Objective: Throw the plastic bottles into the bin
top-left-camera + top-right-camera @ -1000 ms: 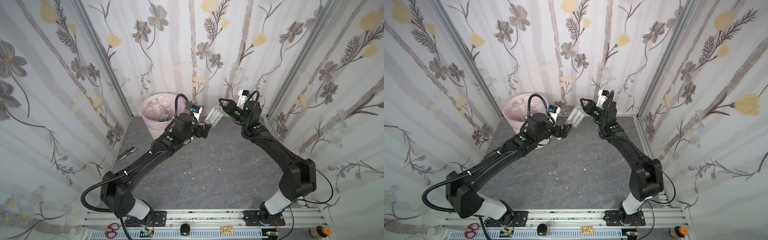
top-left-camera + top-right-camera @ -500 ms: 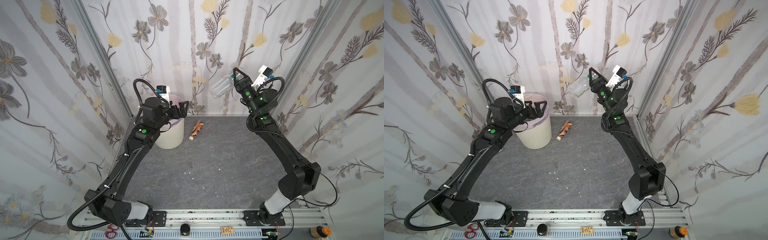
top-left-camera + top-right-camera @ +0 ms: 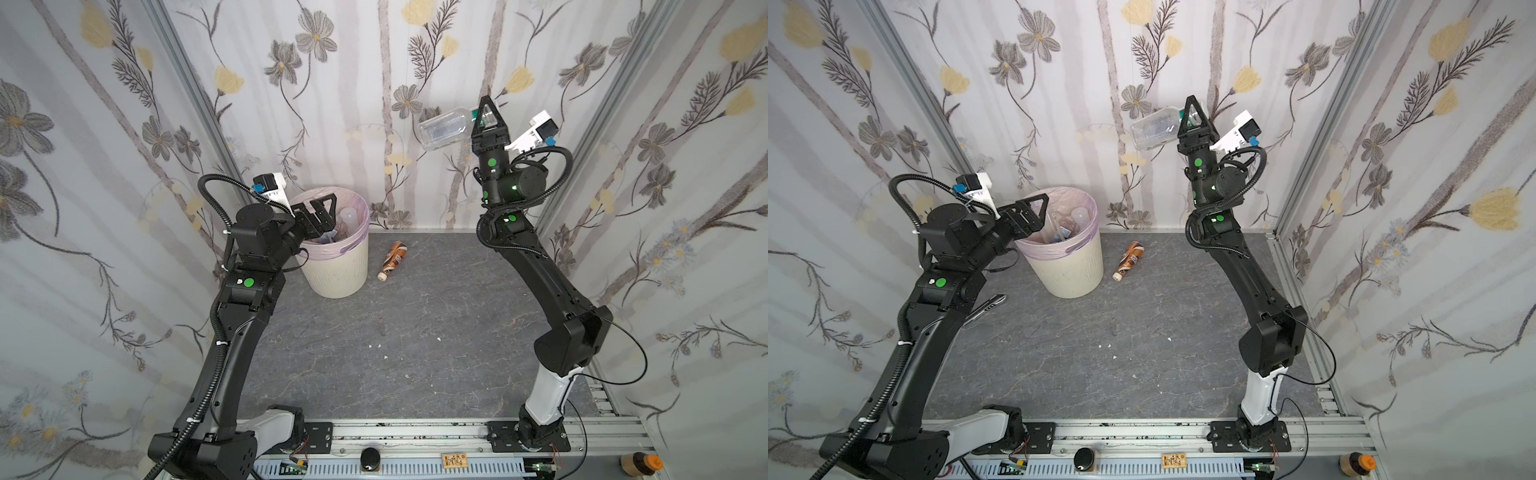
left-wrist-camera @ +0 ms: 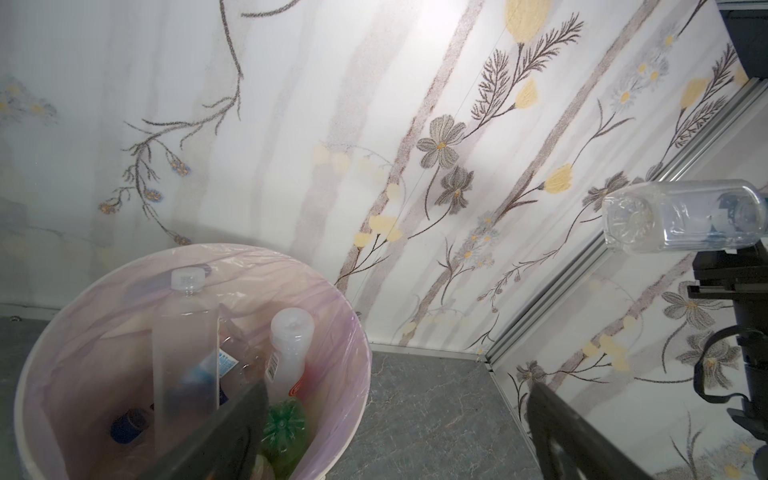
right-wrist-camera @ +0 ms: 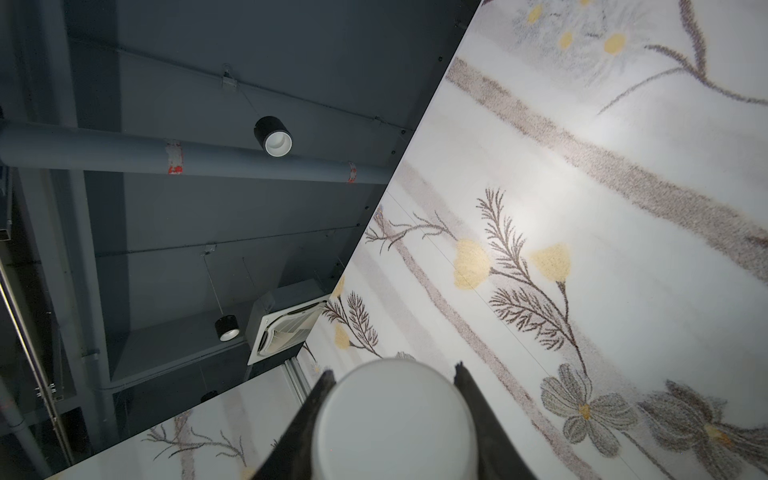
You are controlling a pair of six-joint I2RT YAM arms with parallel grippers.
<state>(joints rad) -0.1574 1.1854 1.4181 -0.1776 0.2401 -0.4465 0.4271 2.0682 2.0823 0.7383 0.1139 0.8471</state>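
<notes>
My right gripper (image 3: 486, 112) (image 3: 1194, 110) is raised high by the back wall, shut on the capped end of a clear plastic bottle (image 3: 444, 126) (image 3: 1154, 126) (image 4: 681, 220) that sticks out sideways. The right wrist view shows its white cap (image 5: 395, 424) between the fingers. My left gripper (image 3: 322, 212) (image 3: 1032, 214) (image 4: 395, 436) hangs open and empty over the near rim of the cream bin (image 3: 336, 266) (image 3: 1073, 270) (image 4: 365, 361). The bin holds several bottles, among them a green one (image 4: 284, 432). A brown coffee bottle (image 3: 392, 259) (image 3: 1129, 259) lies on the floor right of the bin.
Flowered walls close in the left, back and right sides. A dark slim tool (image 3: 984, 307) lies on the grey floor by the left arm. The metal rail (image 3: 415, 432) with both arm bases runs along the front. A small orange-capped brown container (image 3: 640, 461) stands at the front right.
A second ago both grippers met low near the back middle. Since then the right arm has lifted the clear bottle high and the left arm has swung back over the bin.
</notes>
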